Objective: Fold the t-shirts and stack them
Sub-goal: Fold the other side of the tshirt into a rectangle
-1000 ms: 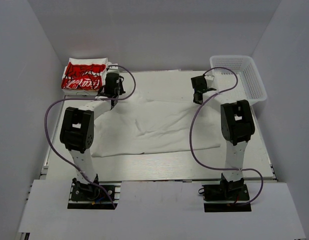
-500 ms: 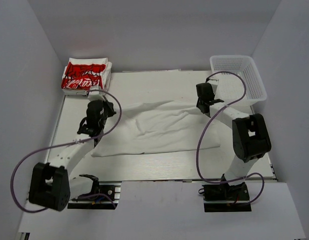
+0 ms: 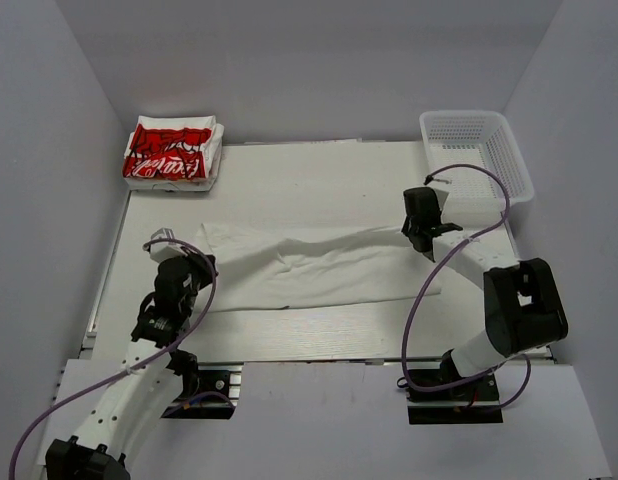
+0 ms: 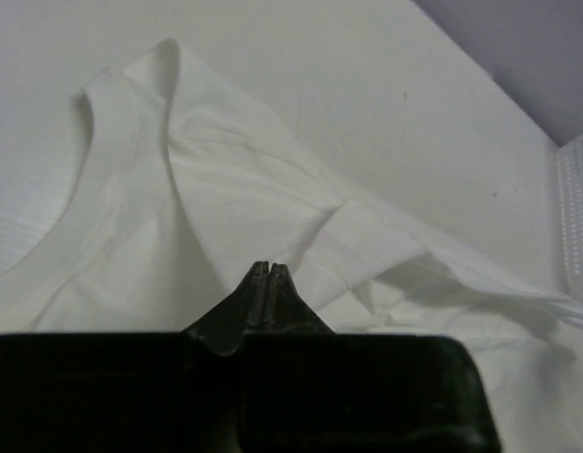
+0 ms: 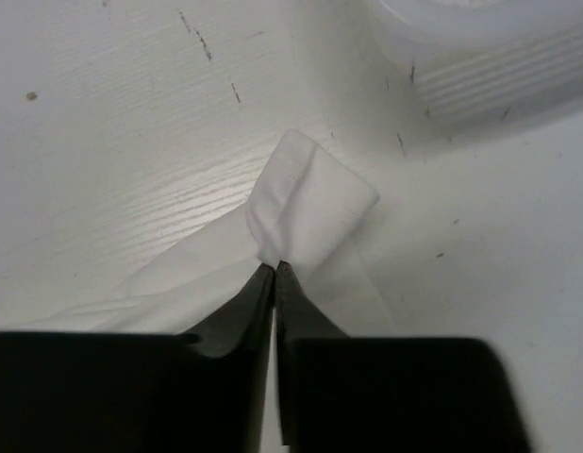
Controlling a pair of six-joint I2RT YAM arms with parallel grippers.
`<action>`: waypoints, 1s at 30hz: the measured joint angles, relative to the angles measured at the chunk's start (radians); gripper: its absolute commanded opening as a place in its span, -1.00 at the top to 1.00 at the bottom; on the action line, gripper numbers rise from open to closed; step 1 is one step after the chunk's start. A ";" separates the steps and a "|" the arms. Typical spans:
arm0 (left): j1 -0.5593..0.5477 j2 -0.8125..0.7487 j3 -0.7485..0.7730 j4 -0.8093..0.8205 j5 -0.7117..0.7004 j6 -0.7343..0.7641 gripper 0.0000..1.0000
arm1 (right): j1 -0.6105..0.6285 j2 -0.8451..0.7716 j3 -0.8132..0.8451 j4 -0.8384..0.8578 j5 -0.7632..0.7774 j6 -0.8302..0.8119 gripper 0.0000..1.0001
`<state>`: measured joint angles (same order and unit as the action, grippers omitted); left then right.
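A plain white t-shirt [image 3: 329,268] lies crumpled in a long band across the middle of the table. My left gripper [image 3: 196,263] is at its left end, shut, with the cloth [image 4: 235,179] drawn in folds toward its tips [image 4: 270,266]; the neckline shows at upper left. My right gripper [image 3: 418,236] is at the shirt's right end, shut on a bunched corner [image 5: 310,198] just above the tabletop [image 5: 270,264]. A folded t-shirt with a red print [image 3: 171,153] lies at the far left corner.
A white mesh basket [image 3: 519,165] stands at the far right, close behind my right gripper, and shows in both wrist views [image 4: 576,217] [image 5: 480,57]. The white table [image 3: 319,180] is walled by grey panels on three sides.
Both grippers have pulled the shirt's far edge toward the near side, so the spread shirt has folded into a narrower band. Both arms have drawn back and risen a little.
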<state>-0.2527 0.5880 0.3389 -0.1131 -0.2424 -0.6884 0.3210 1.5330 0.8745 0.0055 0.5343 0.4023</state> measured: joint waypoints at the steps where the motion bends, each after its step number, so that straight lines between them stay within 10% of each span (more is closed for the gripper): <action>1: 0.000 -0.011 -0.003 -0.038 -0.004 -0.018 0.76 | 0.000 -0.008 -0.014 -0.003 -0.001 0.021 0.32; 3: 0.000 -0.012 -0.003 -0.117 -0.003 -0.045 0.24 | 0.000 -0.028 -0.051 -0.014 -0.002 0.052 -0.14; 7: -0.005 0.011 0.003 -0.275 0.029 -0.106 -0.34 | -0.001 -0.112 -0.151 -0.071 0.002 0.111 -0.43; 8: -0.006 0.013 0.003 -0.302 0.048 -0.117 -0.99 | -0.001 -0.138 -0.166 -0.088 0.006 0.119 -0.52; 10: -0.007 0.011 0.003 -0.337 0.085 -0.141 -1.00 | -0.001 -0.198 -0.183 -0.123 0.013 0.139 -0.81; 16: -0.007 0.058 0.042 -0.320 0.119 -0.156 -1.00 | 0.001 -0.278 -0.122 -0.152 -0.050 0.081 -0.81; 30: -0.007 0.782 0.406 -0.039 0.160 -0.043 -1.00 | 0.090 0.167 0.164 -0.206 -0.254 -0.017 -0.81</action>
<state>-0.2596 1.3705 0.7448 -0.1520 -0.0822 -0.7319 0.4114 1.7000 1.0386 -0.2001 0.2806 0.3855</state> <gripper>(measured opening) 0.997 0.904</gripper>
